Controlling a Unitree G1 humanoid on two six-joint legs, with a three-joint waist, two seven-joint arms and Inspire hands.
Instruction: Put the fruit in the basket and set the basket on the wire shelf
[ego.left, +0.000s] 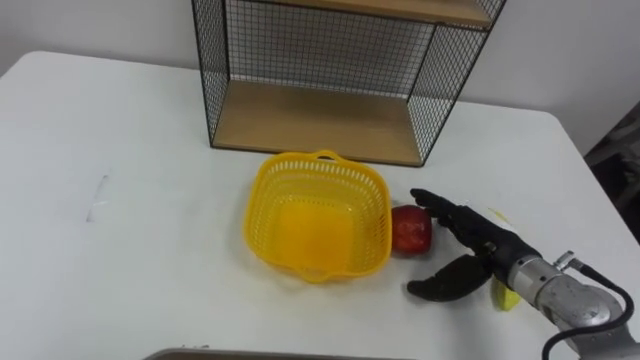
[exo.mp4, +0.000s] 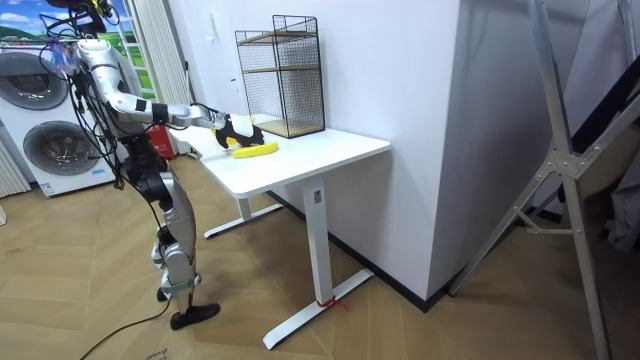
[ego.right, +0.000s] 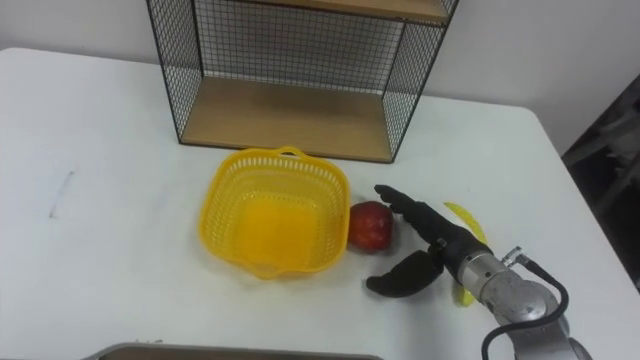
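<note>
Plainly, in the left eye view the yellow basket (ego.left: 318, 215) sits empty mid-counter (ego.left: 150, 130), with the wire shelf (ego.left: 310, 115) at its twelve o'clock. The shelf's open front faces the robot, so the basket can probably slide straight in later. The apple (ego.left: 410, 230) rests on the counter at the basket's three o'clock, just beside its wall and not yet inside. The right hand (ego.left: 485, 250) comes in from about four o'clock of the apple. Its fingers are stretched out nearly straight toward the fruit and its thumb is spread wide below. It holds nothing, and the wide gap looks like preparation for a grasp. A banana (ego.left: 504, 296) lies partly hidden under that hand.

From the room view, the robot stands at the counter's end on the room view's left, one arm reaching over the top. The banana lies near the counter's edge. A washing machine (exo.mp4: 50, 140) stands behind the robot.

Lastly, the right eye view shows a sliver of counter between the fingertips and the apple.
</note>
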